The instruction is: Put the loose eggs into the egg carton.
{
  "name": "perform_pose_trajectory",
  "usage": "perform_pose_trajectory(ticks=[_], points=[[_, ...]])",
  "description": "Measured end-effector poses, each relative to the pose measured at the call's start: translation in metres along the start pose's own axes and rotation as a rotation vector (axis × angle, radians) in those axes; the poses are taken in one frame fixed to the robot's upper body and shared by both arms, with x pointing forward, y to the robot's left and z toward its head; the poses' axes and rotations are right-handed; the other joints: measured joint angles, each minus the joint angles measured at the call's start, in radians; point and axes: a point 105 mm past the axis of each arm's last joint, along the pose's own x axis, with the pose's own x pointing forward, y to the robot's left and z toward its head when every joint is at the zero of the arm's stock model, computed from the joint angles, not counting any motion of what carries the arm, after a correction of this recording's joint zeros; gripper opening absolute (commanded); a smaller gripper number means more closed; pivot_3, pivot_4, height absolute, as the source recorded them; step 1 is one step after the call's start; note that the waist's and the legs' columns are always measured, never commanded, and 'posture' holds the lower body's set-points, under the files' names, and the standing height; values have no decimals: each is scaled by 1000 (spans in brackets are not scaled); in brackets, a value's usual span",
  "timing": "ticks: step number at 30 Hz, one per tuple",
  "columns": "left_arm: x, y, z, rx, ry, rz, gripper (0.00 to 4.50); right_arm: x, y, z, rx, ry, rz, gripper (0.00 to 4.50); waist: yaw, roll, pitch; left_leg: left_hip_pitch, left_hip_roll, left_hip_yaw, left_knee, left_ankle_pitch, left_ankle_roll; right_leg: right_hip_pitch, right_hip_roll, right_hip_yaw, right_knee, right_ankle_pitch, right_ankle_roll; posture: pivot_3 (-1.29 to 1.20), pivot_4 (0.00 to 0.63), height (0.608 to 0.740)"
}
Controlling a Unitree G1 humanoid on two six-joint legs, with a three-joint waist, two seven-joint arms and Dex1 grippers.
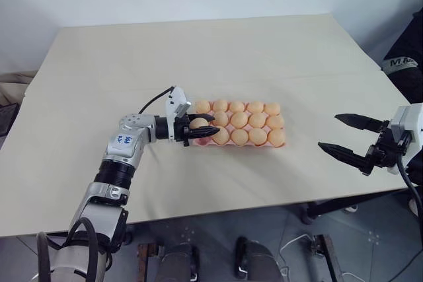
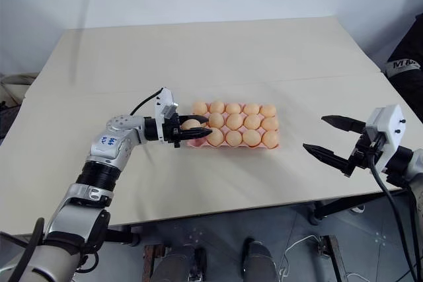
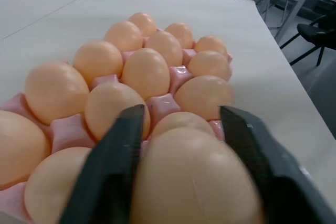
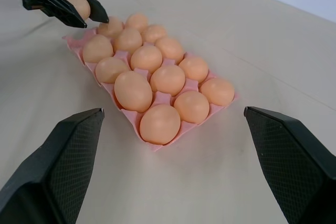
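The pink egg carton (image 1: 192, 142) lies in the middle of the pale table, its cups holding several peach eggs (image 1: 239, 119). My left gripper (image 1: 211, 125) hovers over the carton's left end, opening around one loose egg (image 3: 194, 182), which sits a little higher than the eggs in the cups (image 4: 76, 2). The empty cup for that egg shows at the carton's front left corner. My right gripper (image 1: 328, 131) hangs wide open to the right of the carton, near the table's front right edge, with nothing between its fingers.
The table (image 1: 198, 51) stretches bare behind and to the left of the carton. A dark garment (image 1: 406, 57) shows at the right edge. Chair bases and cables (image 1: 258, 255) lie on the floor below the front edge.
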Motion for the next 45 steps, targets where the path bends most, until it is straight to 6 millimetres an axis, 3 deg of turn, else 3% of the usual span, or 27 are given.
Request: perform_pose_trajectory(ticks=[4,11,14,16,20,23,27,32,35,45], points=[[2,0,0,-2,-7,3,4411,0,0,0,0,0,-1,4500,0,0,0,0,0,0,0,0,0,0,0,0,0,0,0,0,150,740],[-3,2,5,8,-13,20,4466,1,-2,3,-8,-8,-2,4500,0,0,0,0,0,0,0,0,0,0,0,0,0,0,0,0,150,740],[-14,2,23,64,-37,29,4466,2,-2,5,-14,-14,-2,4500,-1,0,0,0,1,0,0,0,0,0,0,1,0,0,0,0,150,740],[-30,4,32,102,-34,58,4466,2,-2,5,-14,-14,1,4500,-5,0,0,0,2,1,0,-1,-1,0,0,1,0,0,0,0,150,740],[-83,9,37,161,13,154,4466,-2,-4,2,-1,3,13,4500,-11,0,0,1,3,3,0,-1,-2,-1,1,2,0,0,0,0,150,740],[-106,8,31,122,25,173,4466,-4,-6,1,3,11,24,4500,-7,0,0,1,3,3,0,-2,-1,-1,0,3,0,0,0,0,150,740],[-157,21,36,81,42,335,4466,-8,-14,-3,18,27,12,4500,-6,0,0,1,3,3,0,-5,-4,-1,-1,4,-1,0,-1,0,150,740],[-185,23,34,63,108,415,4466,-2,-21,-1,5,21,21,4500,-6,0,0,1,4,3,0,-6,-6,-2,-1,4,-1,0,-1,0,150,740],[-192,18,30,9,139,417,4466,3,-23,-5,19,32,33,4500,-6,0,0,0,4,4,-1,-6,-6,-2,-1,4,-2,0,-1,0,150,740],[-185,-15,24,-19,136,228,4466,12,-27,-7,14,36,61,4500,-13,2,1,0,6,6,-1,-8,-8,-4,0,5,-2,0,-1,0,150,740]])
